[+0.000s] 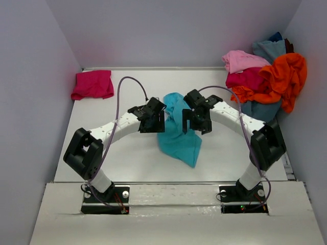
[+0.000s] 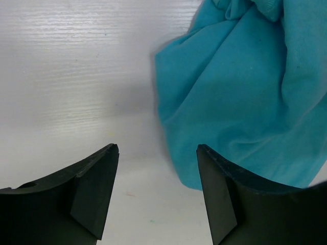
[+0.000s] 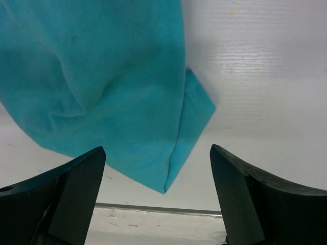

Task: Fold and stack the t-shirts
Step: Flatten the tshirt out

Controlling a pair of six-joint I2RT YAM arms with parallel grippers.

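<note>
While both jaws gape, the turquoise t-shirt (image 1: 179,133) lies loose between them.

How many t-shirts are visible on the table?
6 at least: turquoise shirt at the centre, magenta shirt at the far left, and light pink, crimson, orange and dusty blue shirts piled at the far right. More may be hidden there.

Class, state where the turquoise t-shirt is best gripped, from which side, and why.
Take the turquoise t-shirt by its side edges: left hand from its left edge, right hand onto the folded corner on its right. It lies bunched between them, so those edges probably offer the freest cloth.
</note>
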